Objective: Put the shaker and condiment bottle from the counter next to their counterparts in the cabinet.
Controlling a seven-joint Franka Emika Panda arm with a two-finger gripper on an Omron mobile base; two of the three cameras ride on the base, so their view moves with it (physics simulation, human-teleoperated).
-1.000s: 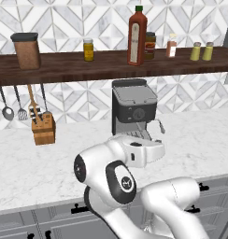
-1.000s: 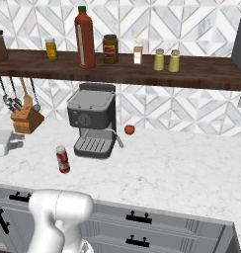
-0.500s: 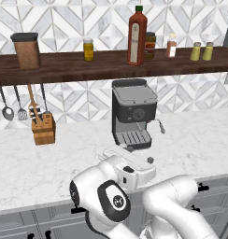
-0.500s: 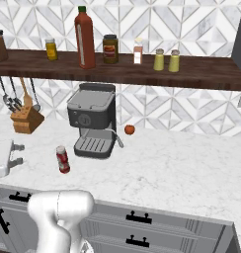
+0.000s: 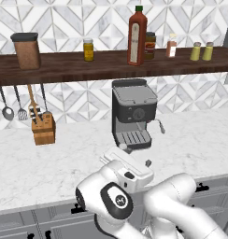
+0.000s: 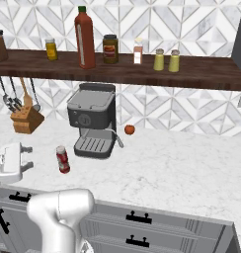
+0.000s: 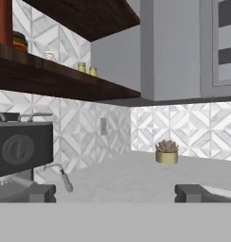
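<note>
Up on the cabinet (image 6: 201, 74), two yellow-green shakers (image 6: 166, 60) stand side by side toward its right end, close together with their grey caps level; the left base view shows the same pair near the plank's right end (image 5: 201, 51). The tall red bottle (image 6: 84, 37) with a green cap stands upright near the middle of the shelf, above the coffee machine (image 6: 92, 120). Down on the counter (image 6: 181, 163), the condiment bottle (image 6: 62, 159) stands upright just left of the coffee machine's drip tray, near the counter's front edge. The gripper (image 6: 24, 157) hangs low over the front-left part of the counter, to the left of the condiment bottle and apart from it, not touching. Its fingers (image 7: 38, 193) point toward the bottle's side of the counter and stand well apart, with nothing between them, as the hand view shows. A small orange-red fruit (image 6: 129, 129) lies right of the machine near the backsplash.
</note>
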